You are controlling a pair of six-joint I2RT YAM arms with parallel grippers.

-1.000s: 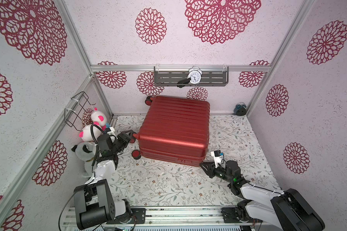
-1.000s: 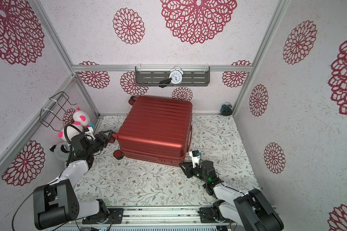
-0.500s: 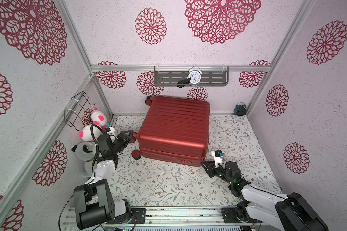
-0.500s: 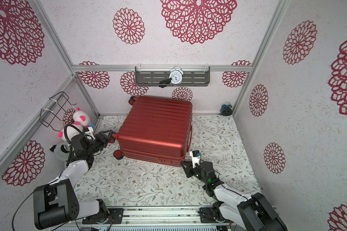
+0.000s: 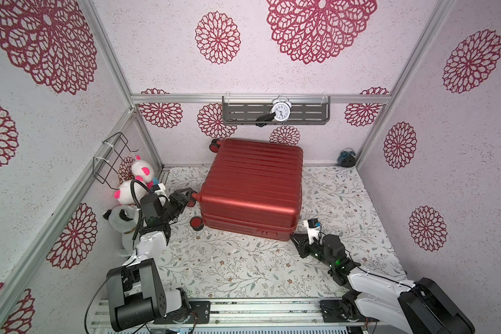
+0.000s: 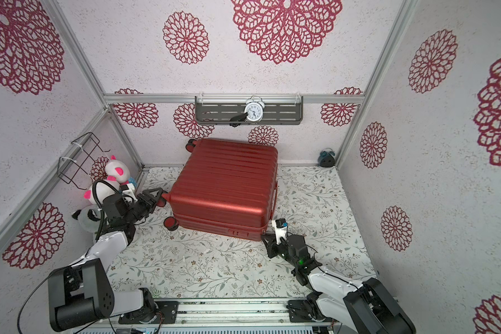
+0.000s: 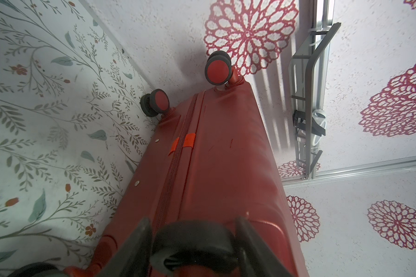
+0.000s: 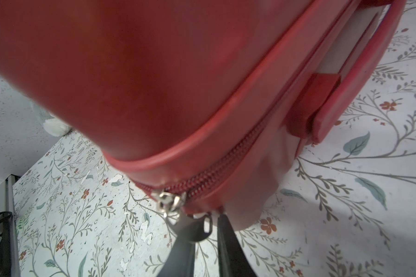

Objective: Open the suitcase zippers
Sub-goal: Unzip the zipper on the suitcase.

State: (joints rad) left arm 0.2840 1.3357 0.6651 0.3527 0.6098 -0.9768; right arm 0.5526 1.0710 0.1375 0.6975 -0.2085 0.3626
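Since a second ago, the large glossy red ribbed hard-shell suitcase [image 5: 252, 185] and the left arm have stayed put. The right pincer [image 8: 203, 221] sits at the same corner, its fingers drawn slightly closer together.

The closed suitcase lies flat on the pale floral surface [image 5: 243, 269], in the centre and towards the far wall, with its wheels on the left.

In the left wrist view, the bottom edge of the frame cuts off the left pincer's fingers and a second wheel. Pink-and-white plush toys [image 5: 130, 191] lie half hidden behind the left arm. In both top views, the right pincer's tips are tucked against the suitcase's near right corner, and the zipper pull cannot be made out there. In the right wrist view, the shell is close and blurred.

The left arm rises from its near left base, and its wrist bends right. The left pincer [image 5: 190, 196] is clamped on a red-and-black caster wheel [image 7: 192, 242] at the suitcase's left end. The dark red zippers [image 7: 175, 167] run closed along the middle seam.

The right arm stretches low from the near right base towards the corner. Its dark fingers [image 8: 183, 239] are narrowly apart, with the silver zipper pull [image 8: 171, 203] and its tab between them. They do not yet pinch the tab.
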